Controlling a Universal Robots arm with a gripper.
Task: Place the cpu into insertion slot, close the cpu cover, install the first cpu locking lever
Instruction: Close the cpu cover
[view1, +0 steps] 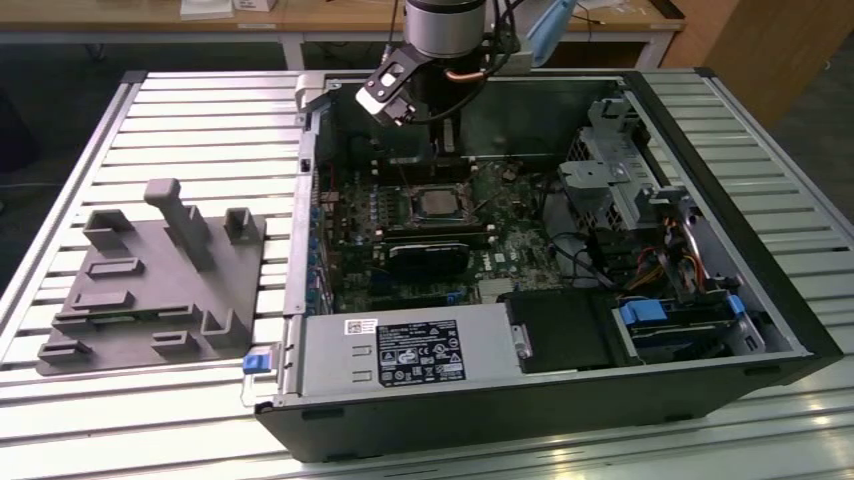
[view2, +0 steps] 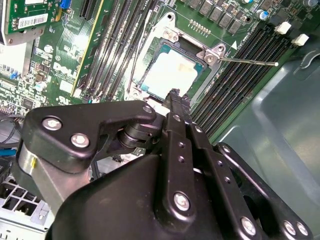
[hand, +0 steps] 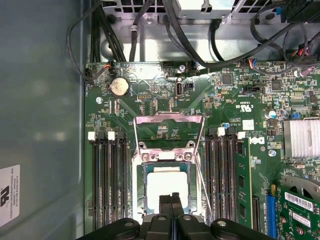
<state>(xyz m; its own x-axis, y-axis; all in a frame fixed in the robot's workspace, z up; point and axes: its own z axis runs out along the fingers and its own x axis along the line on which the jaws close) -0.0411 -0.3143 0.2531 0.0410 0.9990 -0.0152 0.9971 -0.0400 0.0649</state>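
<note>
The surface (view1: 174, 120) is a flat deck of parallel silver metal slats with grooves between them. Two items rest directly on it. A black computer case (view1: 534, 425) lies on its side with its open face up, toward the exterior view's right. A grey moulded fixture (view1: 134, 300), with raised blocks and one tall post, lies near the case at the exterior view's left.

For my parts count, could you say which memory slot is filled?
The outermost slot toward the silver heatsink holds a green stick; the others are empty.
</note>
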